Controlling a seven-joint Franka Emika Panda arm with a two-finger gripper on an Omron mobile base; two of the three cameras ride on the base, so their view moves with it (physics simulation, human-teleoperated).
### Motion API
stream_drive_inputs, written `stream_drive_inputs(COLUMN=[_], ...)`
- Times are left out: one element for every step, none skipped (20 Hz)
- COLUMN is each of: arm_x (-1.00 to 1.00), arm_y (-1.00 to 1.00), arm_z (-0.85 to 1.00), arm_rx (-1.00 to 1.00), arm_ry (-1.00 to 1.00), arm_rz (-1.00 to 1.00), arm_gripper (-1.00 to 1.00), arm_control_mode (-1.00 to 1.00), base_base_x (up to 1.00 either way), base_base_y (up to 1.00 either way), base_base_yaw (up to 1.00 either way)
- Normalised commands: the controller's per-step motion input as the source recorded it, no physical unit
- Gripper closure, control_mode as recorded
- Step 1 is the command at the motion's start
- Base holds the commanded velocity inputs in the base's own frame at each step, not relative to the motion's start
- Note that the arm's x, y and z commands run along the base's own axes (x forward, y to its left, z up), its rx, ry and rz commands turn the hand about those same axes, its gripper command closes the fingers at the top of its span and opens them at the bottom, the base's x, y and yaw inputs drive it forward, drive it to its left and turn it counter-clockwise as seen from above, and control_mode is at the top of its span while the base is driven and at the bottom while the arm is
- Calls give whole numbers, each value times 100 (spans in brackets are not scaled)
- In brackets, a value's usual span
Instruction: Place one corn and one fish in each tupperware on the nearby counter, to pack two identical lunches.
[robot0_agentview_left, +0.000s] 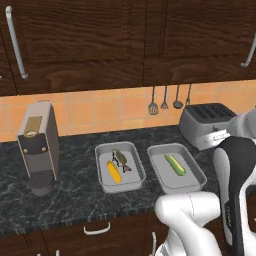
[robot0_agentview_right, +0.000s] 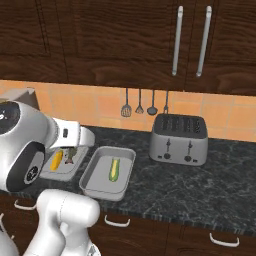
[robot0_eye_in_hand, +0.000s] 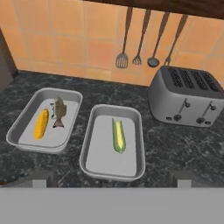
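Smooth grey trays (robot0_eye_in_hand: 19, 129), marbled counter (robot0_eye_in_hand: 162, 140)

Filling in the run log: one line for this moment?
left tray: corn + dark fish | right tray: husked corn, no fish | gripper: open
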Motion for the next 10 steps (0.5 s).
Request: stream_drive_inputs(arm_x=[-76, -57, -22, -4, -63, 0, 0, 0, 0, 0], arm_y=[7, 29, 42, 18, 9, 0, 0, 0, 0, 0], arm_z=[67, 49, 37, 25, 51, 0, 0, 0, 0, 0], arm_rx=[0, 0, 0, 0, 0, 0, 0, 0, 0, 0], arm_ry=[-8, 0, 0, -4, -28, 0, 0, 0, 0, 0], arm_rz=[0, -1, -1, 0, 0, 0, 0, 0, 0, 0], arm_gripper=[-100, -100, -100, -100, -100, -100, -100, -100, -100, -100], arm_control_mode=[-100, -100, -100, -100, -100, 100, 100, 100, 100, 100], base_base_x=[0, 0, 0, 0, 0, -96, -100, -100, -100, -100], base_base_y=[0, 0, 0, 0, 0, 0, 4, 0, 0, -9], base_base_yaw=[0, 0, 0, 0, 0, 0, 0, 0, 0, 0])
